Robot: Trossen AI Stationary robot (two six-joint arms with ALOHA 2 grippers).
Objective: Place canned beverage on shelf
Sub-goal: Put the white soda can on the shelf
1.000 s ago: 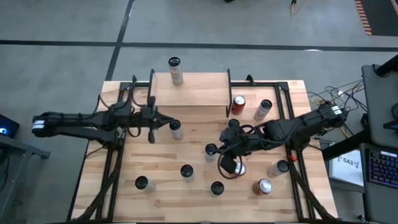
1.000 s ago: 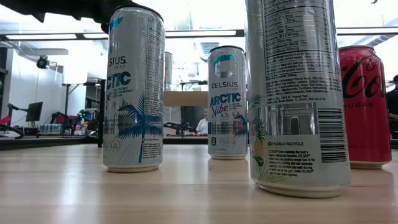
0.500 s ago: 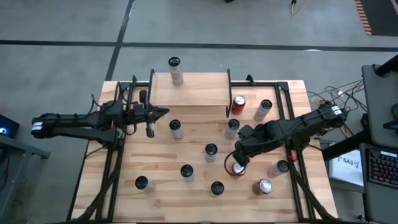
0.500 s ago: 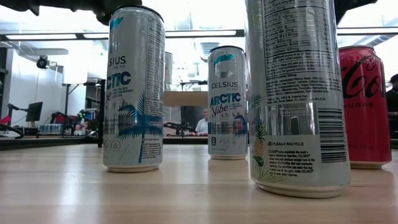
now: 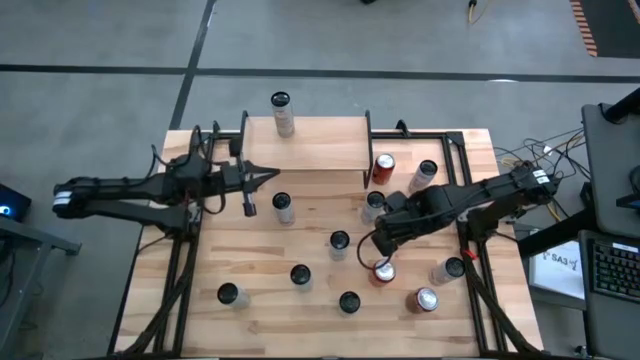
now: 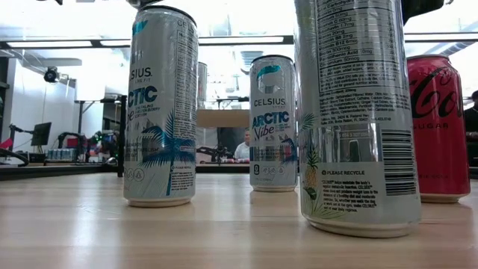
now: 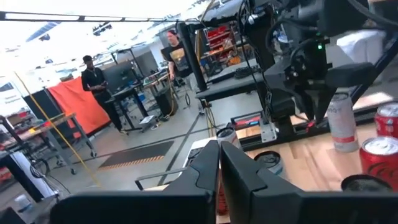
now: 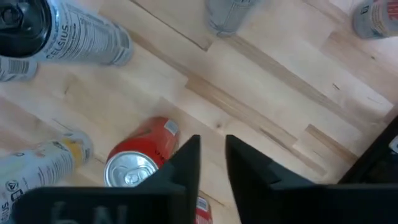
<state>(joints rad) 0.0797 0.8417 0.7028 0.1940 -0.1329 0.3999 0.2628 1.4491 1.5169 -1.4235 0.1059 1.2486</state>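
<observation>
**Right Gripper Above a Red Can; Left Arm Beside the Shelf**

We find the shelf (image 5: 305, 143) at the far side of the table (image 5: 260, 300), with one silver can (image 5: 282, 112) standing at its far left corner. Eleven or so further cans stand upright across the plank top, clear of the shelf.

The right gripper (image 5: 381, 248) hangs over the right half of the table, pointing down just above a red can (image 8: 138, 163) with a silver lid. In the right wrist view, we see its fingers (image 8: 186, 163) slightly apart with a narrow gap; they hold nothing, and the red can stands beside them rather than between them.

The left gripper (image 5: 249, 205) sits near the shelf's left front corner, close to a white can (image 5: 284, 206). In the left wrist view its fingers (image 7: 202, 168) are pressed together, empty.

In the low view, three Celsius cans (image 6: 160, 104) and a red cola can (image 6: 441, 123) stand on the wood.
</observation>
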